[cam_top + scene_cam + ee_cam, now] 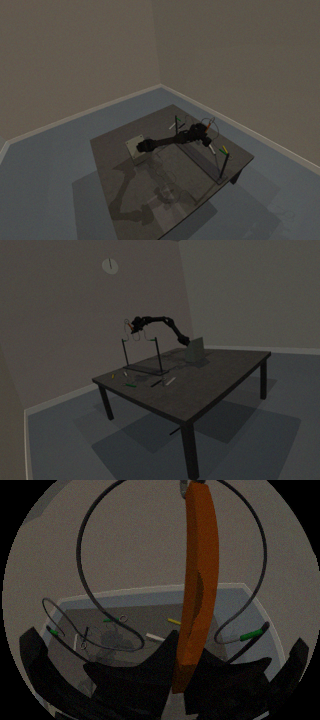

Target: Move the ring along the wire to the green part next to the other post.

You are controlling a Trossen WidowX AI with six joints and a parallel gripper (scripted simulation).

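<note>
Orange covered the slim handle (207, 127) (130, 326) (201, 575), which leaned upward, clenched low down in the gripper (205, 132) (133, 329) (178, 634). Its small metal ring (212, 120) (128, 324) (183, 488) was at the upper bend of the curvy grey wire (218, 131) (125, 330) (79, 550), between the two posts; whether they touched was too small to tell. The wire dipped and climbed between green ends, one at the post (224, 166) (125, 353) near the right corner of the table (116, 155) (206, 395) in the top view, the other at the far post (176, 126) (158, 354). Air surrounded the ring's outer side, beyond the wire. Near that right corner lay a yellow stick (225, 149) (112, 376) (173, 621); a green-handled loop (131, 385) (111, 620) lay by the left front edge in the exterior view.
</note>
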